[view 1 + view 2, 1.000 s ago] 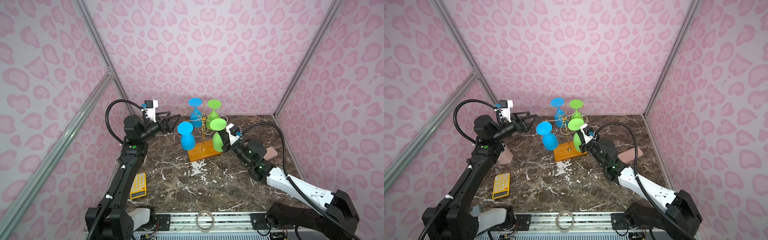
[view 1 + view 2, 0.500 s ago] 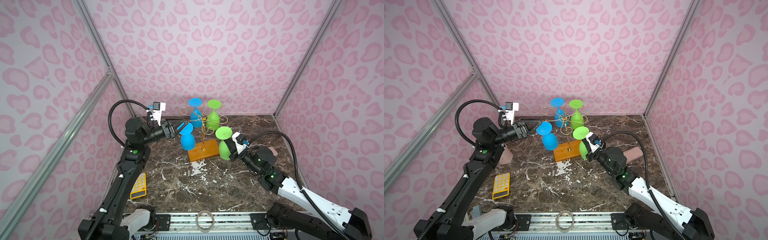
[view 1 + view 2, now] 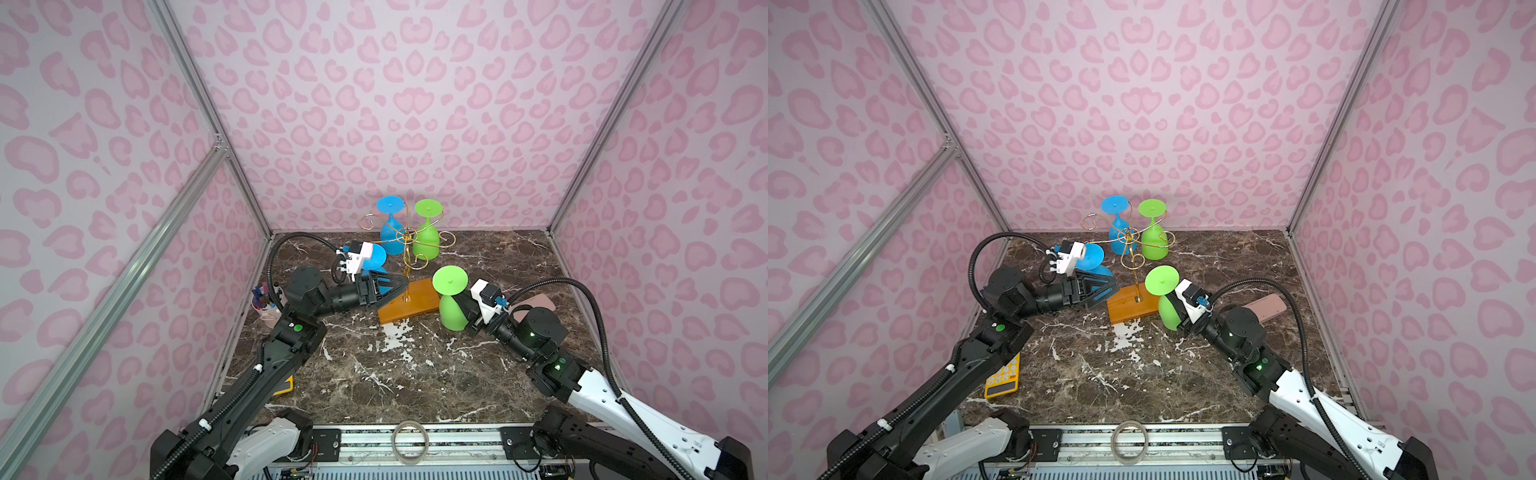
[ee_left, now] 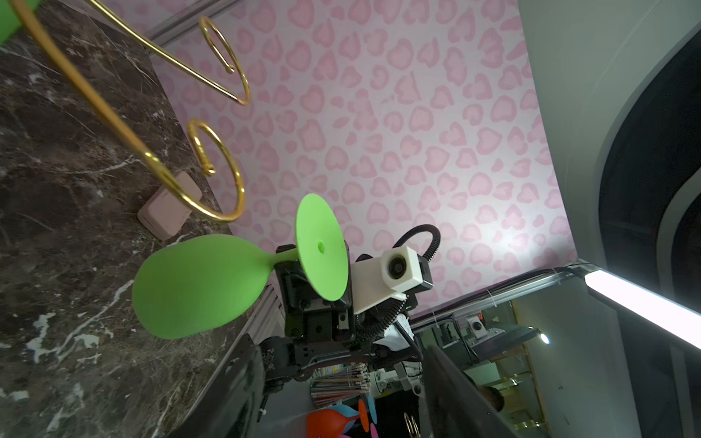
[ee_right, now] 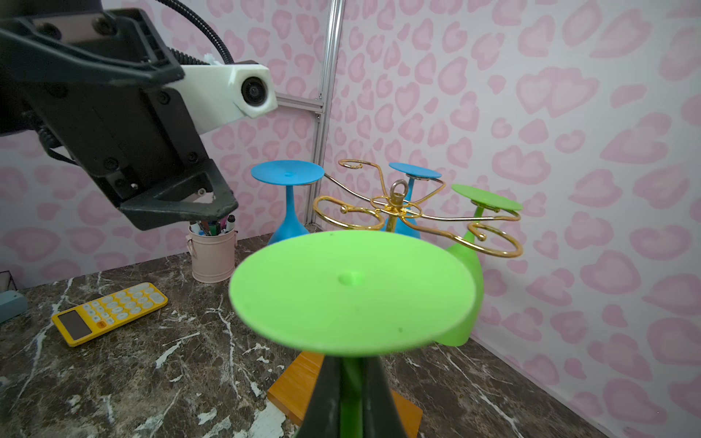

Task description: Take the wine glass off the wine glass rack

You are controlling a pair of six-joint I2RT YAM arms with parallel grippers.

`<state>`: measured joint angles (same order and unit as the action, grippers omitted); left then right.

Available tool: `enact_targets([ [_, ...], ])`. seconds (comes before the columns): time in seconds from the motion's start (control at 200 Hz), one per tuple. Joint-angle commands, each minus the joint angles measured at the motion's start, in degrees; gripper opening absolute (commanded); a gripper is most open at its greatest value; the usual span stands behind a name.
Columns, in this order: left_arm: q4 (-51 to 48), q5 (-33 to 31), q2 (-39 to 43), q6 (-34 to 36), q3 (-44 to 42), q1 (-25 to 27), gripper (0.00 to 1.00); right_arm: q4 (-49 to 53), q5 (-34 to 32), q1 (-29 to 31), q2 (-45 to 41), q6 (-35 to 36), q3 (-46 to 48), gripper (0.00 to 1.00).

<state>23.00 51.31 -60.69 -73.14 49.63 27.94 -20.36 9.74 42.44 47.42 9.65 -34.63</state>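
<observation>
The right gripper (image 3: 458, 302) is pinched on the thin stem of a bright green, smooth wine glass (image 3: 451, 311), which it carries upside down, round foot up and bowl down, clear of the scroll arms. In the right wrist view its dark fingers (image 5: 326, 398) press the stem from both sides just under the foot. The glass is at about 4 o'clock from the slim post of the thin gold wire wine glass rack (image 3: 406, 238), just beside the right end of its rectangular orange-brown wooden base (image 3: 415, 309). Whether the bowl's rim touches the dark marble tabletop (image 3: 395, 374) I cannot tell.

Three glasses hang on the curled arms: a blue wine glass (image 3: 390, 239) at 11 o'clock, a second green wine glass (image 3: 428, 245) at 1 o'clock and a nearer blue wine glass (image 3: 376, 257) at 10 o'clock. The left gripper (image 3: 392, 286) is at 9 o'clock from the post, beside that nearer blue glass, its jaws spread wide with nothing between them.
</observation>
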Motion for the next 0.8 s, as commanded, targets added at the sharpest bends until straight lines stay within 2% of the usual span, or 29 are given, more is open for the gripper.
enact_targets([
  [0.0,7.7,-3.8,-1.8,-4.6,0.8,3.1,0.66,-2.3,1.9,0.7,-0.3,0.7,0.6,0.00],
  [0.225,14.4,-6.2,-5.5,-7.7,-0.8,6.3,0.58,-2.5,2.7,2.9,-0.1,1.4,0.2,0.00],
  [0.48,12.4,-6.7,-7.0,-5.6,-0.4,7.6,0.52,-2.8,2.2,4.5,0.8,1.7,-0.1,0.00],
  [0.75,12.7,-6.1,-7.9,-5.8,-0.7,7.7,0.37,-3.9,1.3,5.0,3.2,1.8,-0.2,0.00],
  [0.765,12.7,-6.1,-7.9,-5.8,-0.8,7.7,0.33,-3.9,1.2,5.0,3.3,2.0,-0.2,0.00],
  [0.795,12.7,-6.0,-7.9,-5.9,-1.0,7.7,0.32,-3.8,1.2,5.0,3.6,2.1,-0.4,0.00],
])
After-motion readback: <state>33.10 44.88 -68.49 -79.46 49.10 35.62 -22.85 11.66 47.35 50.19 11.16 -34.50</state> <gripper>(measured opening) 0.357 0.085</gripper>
